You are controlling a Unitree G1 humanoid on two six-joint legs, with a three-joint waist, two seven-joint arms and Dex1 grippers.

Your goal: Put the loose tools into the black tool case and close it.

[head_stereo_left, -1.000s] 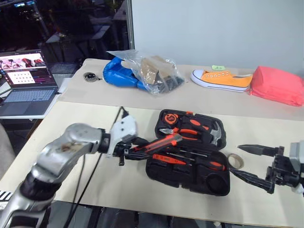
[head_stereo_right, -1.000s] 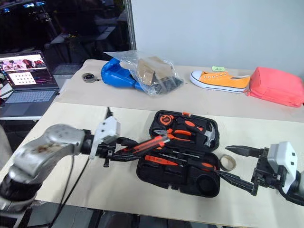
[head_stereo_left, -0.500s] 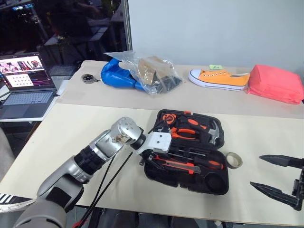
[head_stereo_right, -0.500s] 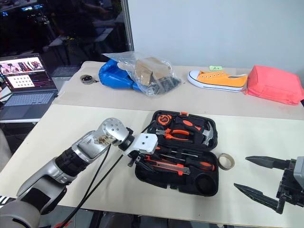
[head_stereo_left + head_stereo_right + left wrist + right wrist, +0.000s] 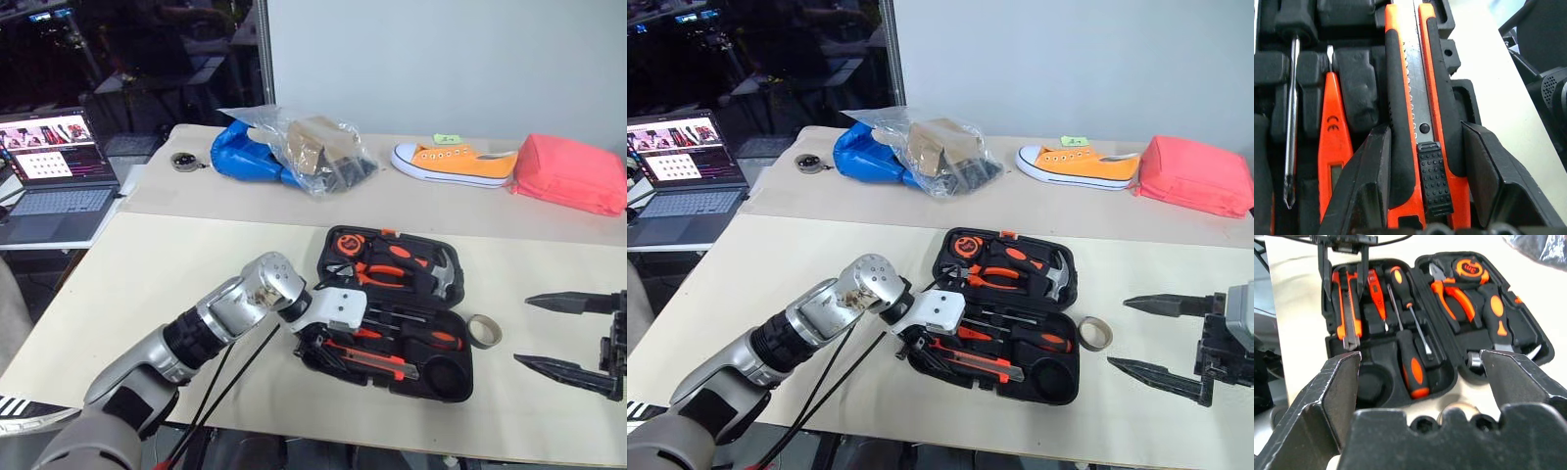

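Change: since a second ago the left gripper [image 5: 921, 343] has swung in from beside the black tool case [image 5: 1058, 384] to the case's front-left corner, carrying the orange-black utility knife [image 5: 978, 359] from above the table down over the front half.
Left gripper: its two black fingers [image 5: 1367, 186] pinch the knife near its slider end, one on each long side, as the left wrist view shows.
Utility knife: lies slantwise along the front edge of the case's front half; whether it is seated in its recess cannot be told.
Right gripper [image 5: 1164, 338]: fingers spread wide, nothing between them, hanging over the table to the right of the case and apart from it.
Tool case: open flat on the near table [image 5: 147, 284], both halves facing up.
Front half: thin orange screwdriver [image 5: 1376, 296] and black-and-orange handled screwdriver [image 5: 1410, 360] lie in it beside the knife.
Rear half: pliers [image 5: 1452, 296], hammer [image 5: 1496, 313] and a tape measure [image 5: 1469, 268].
Tape roll [image 5: 1094, 334]: small, beige, on the table just beside the case's right edge.
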